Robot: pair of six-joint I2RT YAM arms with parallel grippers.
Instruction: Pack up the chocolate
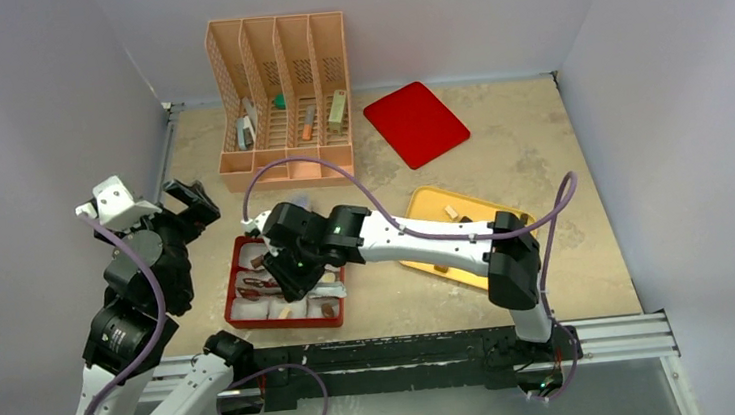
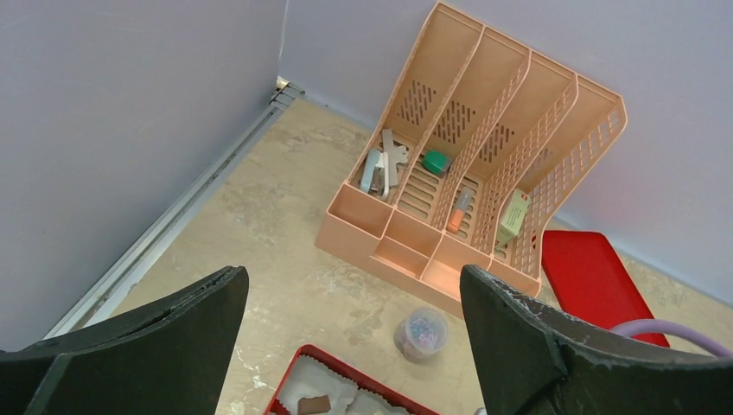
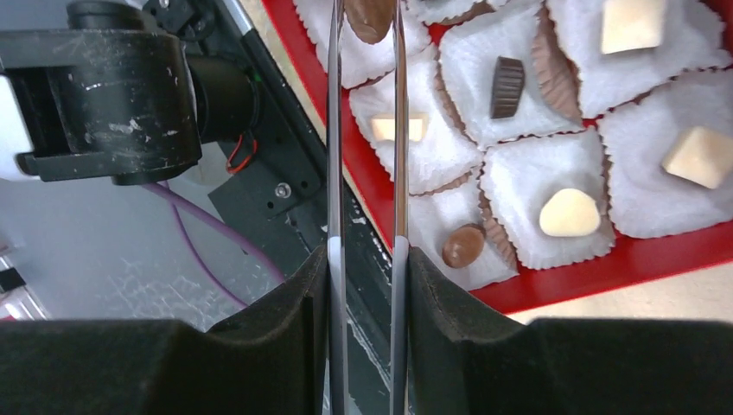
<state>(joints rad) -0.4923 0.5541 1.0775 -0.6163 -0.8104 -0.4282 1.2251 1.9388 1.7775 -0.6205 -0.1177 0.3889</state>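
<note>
Soft, even light fell from above, leaving faint shadows beside the red box (image 1: 232,305). Close over that box, the tweezers (image 3: 335,130) caught bright glare; white paper cups (image 3: 471,60) inside it kept their texture.

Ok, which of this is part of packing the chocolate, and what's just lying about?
In the job: chocolate, red box, white paper cups, yellow tray, tweezers clamped in the right gripper.
Lying about: peach organiser, red mat, small round tub. The left gripper hangs open, holding nothing.
</note>
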